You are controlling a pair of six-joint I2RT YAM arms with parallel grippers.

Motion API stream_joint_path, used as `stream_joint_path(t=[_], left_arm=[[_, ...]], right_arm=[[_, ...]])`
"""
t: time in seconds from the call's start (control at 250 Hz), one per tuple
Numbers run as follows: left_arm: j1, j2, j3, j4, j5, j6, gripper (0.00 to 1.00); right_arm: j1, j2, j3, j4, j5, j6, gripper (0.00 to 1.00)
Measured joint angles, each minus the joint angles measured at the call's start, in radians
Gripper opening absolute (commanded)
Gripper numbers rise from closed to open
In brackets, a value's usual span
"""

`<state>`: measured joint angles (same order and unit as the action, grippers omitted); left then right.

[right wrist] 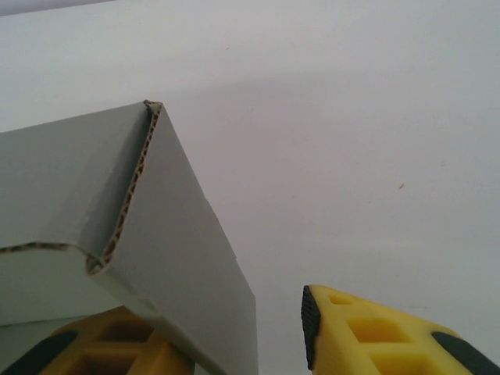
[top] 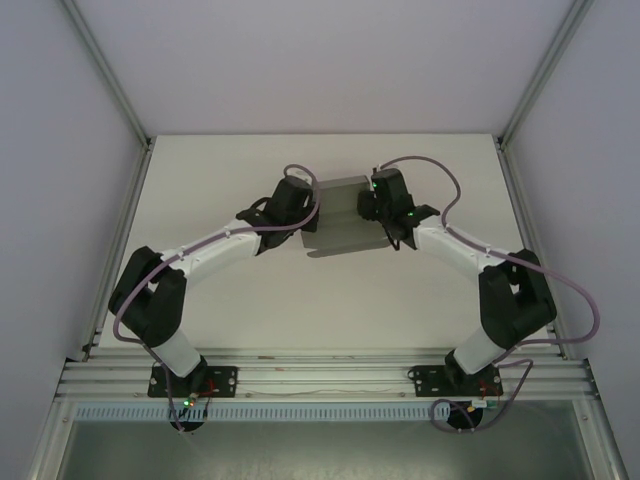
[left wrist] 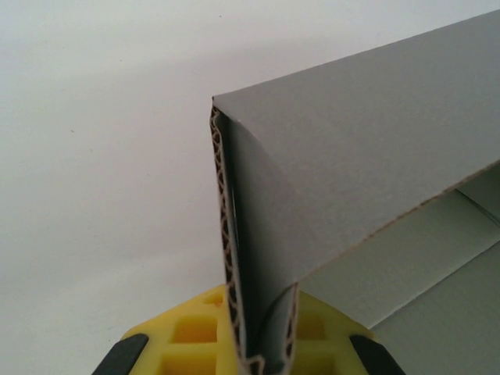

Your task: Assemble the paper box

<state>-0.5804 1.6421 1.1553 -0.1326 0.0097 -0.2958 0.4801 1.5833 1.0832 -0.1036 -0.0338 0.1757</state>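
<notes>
Left gripper (left wrist: 258, 344): clenched on the doubled side wall of the paper box (left wrist: 351, 156), which stands upright between its 2 yellow fingers (left wrist: 187, 336). Right gripper (right wrist: 234, 336): jaws apart, gripping nothing. A box corner covers its left finger; the right finger (right wrist: 375, 332) is clear. Beyond both lies the white table (top: 220, 180).

The plain matte grey corrugated-card paper box (left wrist: 351, 156) shows brown wavy fluting at its cut edges. The left end effector (left wrist: 262, 348) and right end effector (right wrist: 242, 344) are yellow with black pads (right wrist: 310, 322); the surface (right wrist: 351, 117) is white.
</notes>
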Motion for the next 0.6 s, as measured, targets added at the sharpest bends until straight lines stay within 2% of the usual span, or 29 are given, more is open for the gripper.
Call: stream_joint_path(t=[0.2, 0.308, 0.376, 0.424, 0.6], left_arm=[[0.0, -0.008, -0.007, 0.002, 0.003, 0.01, 0.0], [0.0, -0.019, -0.016, 0.004, 0.004, 0.01, 0.0], [-0.002, -0.021, -0.016, 0.005, 0.005, 0.01, 0.0], [-0.002, -0.023, -0.016, 0.006, 0.005, 0.011, 0.0], [-0.008, -0.026, -0.018, 0.011, 0.0, 0.029, 0.0]], right_arm=[[-0.01, 0.021, 0.0, 0.005, -0.055, 0.007, 0.36], [-0.01, 0.023, 0.0, 0.017, -0.073, 0.014, 0.22], [-0.01, 0.023, 0.0, 0.019, -0.075, 0.014, 0.2], [-0.01, 0.026, 0.003, 0.013, -0.071, 0.009, 0.14], [0.014, 0.059, 0.033, -0.039, 0.014, -0.006, 0.01]])
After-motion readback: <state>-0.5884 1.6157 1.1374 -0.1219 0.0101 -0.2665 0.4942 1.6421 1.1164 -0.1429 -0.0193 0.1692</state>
